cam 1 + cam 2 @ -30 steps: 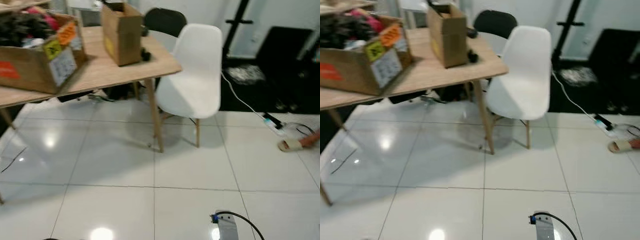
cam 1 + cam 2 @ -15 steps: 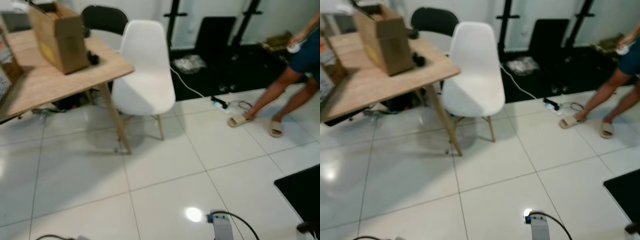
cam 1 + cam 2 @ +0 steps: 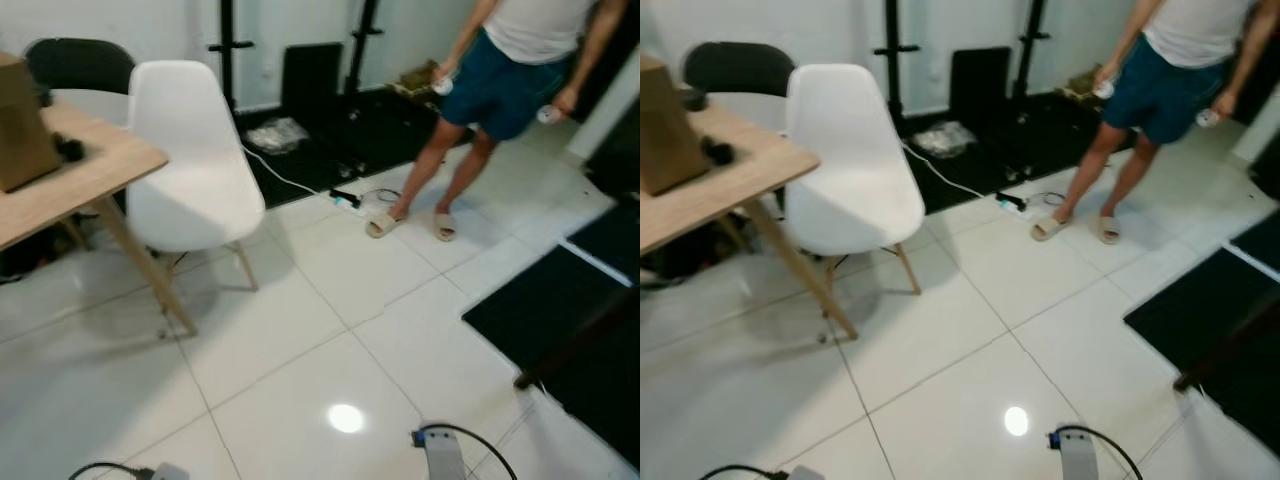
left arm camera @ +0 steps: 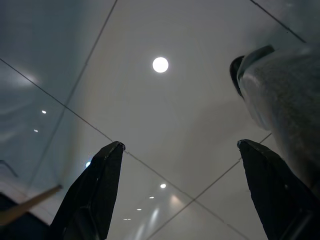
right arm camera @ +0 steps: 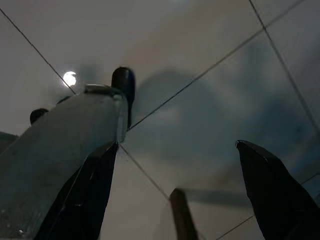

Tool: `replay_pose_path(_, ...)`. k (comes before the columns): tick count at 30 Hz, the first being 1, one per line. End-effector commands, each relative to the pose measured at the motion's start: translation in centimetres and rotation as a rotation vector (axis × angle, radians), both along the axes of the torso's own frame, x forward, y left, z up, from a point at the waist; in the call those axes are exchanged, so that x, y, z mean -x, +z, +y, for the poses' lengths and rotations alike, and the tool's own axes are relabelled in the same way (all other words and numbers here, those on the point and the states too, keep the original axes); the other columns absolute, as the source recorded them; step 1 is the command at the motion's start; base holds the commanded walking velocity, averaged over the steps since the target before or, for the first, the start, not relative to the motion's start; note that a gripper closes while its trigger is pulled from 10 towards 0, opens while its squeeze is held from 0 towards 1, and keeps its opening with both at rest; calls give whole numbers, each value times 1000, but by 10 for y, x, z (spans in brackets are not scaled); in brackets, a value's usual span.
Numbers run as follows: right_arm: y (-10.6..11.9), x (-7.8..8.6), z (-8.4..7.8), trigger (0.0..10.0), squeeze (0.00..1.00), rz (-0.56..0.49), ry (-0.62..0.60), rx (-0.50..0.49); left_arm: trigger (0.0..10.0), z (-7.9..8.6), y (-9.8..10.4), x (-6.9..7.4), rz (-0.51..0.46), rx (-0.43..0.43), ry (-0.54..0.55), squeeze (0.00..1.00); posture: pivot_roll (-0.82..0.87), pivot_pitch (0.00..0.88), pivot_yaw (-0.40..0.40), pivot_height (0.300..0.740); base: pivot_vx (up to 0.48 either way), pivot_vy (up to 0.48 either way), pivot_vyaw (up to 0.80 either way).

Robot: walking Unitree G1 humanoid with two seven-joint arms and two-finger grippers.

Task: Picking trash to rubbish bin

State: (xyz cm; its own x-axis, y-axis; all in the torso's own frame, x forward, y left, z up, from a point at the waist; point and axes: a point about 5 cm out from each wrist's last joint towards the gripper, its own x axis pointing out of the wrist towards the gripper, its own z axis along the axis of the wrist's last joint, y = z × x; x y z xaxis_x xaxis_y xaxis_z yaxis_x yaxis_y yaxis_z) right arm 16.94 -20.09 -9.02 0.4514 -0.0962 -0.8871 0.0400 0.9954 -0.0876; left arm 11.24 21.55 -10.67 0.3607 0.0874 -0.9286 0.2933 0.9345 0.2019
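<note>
In the left wrist view my left gripper [image 4: 180, 144] hangs open over glossy white floor tiles, nothing between its fingers. My right gripper [image 5: 176, 144] is likewise open above the tiles, holding nothing. Beside each gripper is a silver part of my own body [image 4: 285, 100]. In the head views the ends of both silver arms sit at the lower edge, the right arm [image 3: 440, 455] with a black cable. A pale crumpled thing [image 3: 275, 133] lies on the black mat by the far wall; what it is I cannot tell.
A white chair [image 3: 190, 165] stands by a wooden table [image 3: 70, 185] bearing a cardboard box [image 3: 22, 130] on the left. A person [image 3: 505, 70] in sandals stands at the back right near a power strip [image 3: 345, 200]. Black mats [image 3: 560, 310] lie on the right.
The head camera has swung to the right: table and boxes have slid off to the left, and the person and the black mats on the right have come into view.
</note>
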Motion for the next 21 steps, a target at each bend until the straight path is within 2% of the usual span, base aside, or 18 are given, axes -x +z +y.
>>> replay_pose_path(1,-1,4,-4,10000,0,16,-9,4,10000,-13,-4,7,24,37,-21,0,119,58,-46,740,0,0,-800)
replay_pose_path(21,-2,6,-3,10000,0,22,-11,1,10000,-7,-3,6,40,14,-32,0,105,58,-32,740,0,0,-800)
